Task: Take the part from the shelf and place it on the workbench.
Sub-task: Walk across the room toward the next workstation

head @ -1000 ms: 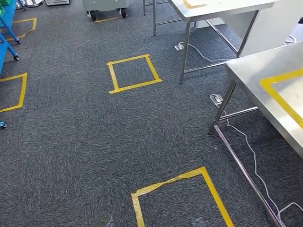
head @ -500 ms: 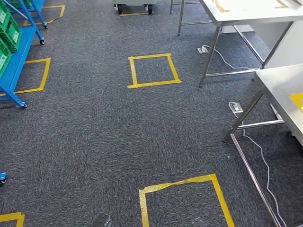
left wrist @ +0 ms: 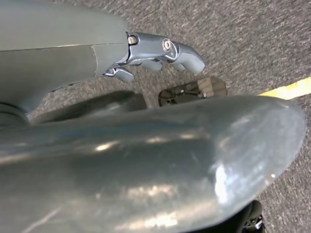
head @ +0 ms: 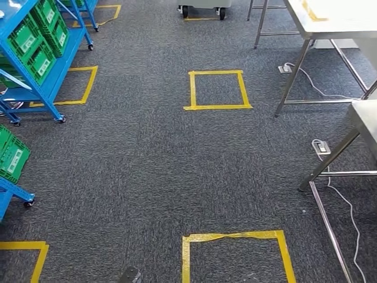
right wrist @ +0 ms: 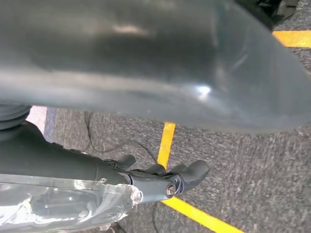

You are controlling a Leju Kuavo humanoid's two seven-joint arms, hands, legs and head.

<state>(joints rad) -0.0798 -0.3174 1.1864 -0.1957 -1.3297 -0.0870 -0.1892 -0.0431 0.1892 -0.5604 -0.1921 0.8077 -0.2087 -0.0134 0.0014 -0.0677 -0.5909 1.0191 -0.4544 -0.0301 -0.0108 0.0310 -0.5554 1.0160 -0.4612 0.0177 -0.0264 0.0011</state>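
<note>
Part not identifiable; presumably in green bins (head: 39, 63) on blue shelf (head: 58, 82), far left. Step judged: approach to shelf, nothing picked. Left hand (left wrist: 161, 51) and right hand (right wrist: 165, 182) hang over carpet, fingers loosely apart, holding nothing. Next: face shelf, close in, locate part. Steel surface (head: 337, 23) far right.

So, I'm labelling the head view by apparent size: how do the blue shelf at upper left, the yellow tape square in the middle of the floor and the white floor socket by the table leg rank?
1. Blue shelf, with green bins, cut off by the frame.
2. Yellow tape square.
3. White floor socket, plainly smallest.
</note>
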